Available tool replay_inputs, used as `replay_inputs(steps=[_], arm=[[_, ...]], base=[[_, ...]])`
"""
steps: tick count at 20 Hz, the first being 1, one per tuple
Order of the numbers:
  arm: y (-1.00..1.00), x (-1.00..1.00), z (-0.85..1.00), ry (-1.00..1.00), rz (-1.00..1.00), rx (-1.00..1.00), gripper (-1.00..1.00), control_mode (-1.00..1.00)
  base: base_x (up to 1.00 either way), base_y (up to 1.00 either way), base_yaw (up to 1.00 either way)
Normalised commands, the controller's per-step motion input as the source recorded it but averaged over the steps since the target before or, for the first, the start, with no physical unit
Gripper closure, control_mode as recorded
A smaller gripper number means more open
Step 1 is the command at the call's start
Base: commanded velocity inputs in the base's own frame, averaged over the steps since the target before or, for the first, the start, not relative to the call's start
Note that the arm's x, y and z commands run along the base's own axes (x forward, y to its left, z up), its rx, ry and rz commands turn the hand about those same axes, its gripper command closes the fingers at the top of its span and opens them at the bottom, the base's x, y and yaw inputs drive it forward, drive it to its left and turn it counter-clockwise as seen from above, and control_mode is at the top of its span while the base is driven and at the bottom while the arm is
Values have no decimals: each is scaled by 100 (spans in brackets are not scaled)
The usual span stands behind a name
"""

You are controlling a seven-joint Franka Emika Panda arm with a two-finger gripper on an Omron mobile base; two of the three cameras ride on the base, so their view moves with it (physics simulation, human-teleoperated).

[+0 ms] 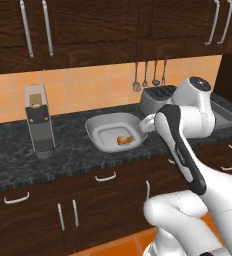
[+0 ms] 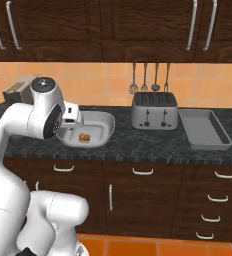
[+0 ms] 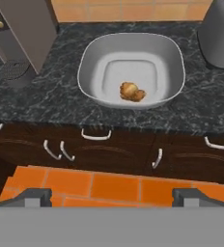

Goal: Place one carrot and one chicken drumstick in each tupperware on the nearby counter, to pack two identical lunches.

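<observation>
The bowl-like tupperware [image 1: 99, 126] [image 2: 104, 121] [image 3: 97, 62] stands on the dark counter [image 1: 73, 152] [image 2: 138, 144] [image 3: 51, 99]. One golden-brown chicken drumstick [image 1: 124, 140] [image 2: 84, 137] [image 3: 132, 91] lies inside it. To the right, past the toaster, sits the rectangular tupperware [image 1: 228, 117] [image 2: 204, 131], with nothing in it. My gripper [image 3: 111, 197] is open and holds nothing. It hangs above and in front of the bowl and looks down into it. The carrots are out of view.
A silver toaster [image 1: 155, 99] [image 2: 154, 111] [image 3: 220, 34] stands between the two containers. A tall coffee machine [image 1: 39, 122] [image 3: 22, 29] is left of the bowl. Utensils [image 2: 144, 77] hang on the tiled wall. Drawers and cabinet doors run under the counter.
</observation>
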Motion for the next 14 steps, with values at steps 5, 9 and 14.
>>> replay_inputs(steps=[5, 9, 14], arm=[[-19, -100, 15, -3, 0, -5, -100, -100], [-6, -94, 7, -3, 0, 0, -100, -100], [-1, -18, 36, 0, 4, 0, -100, -100]], base=[[0, 0, 0], [0, 0, 0], [0, 0, 0]])
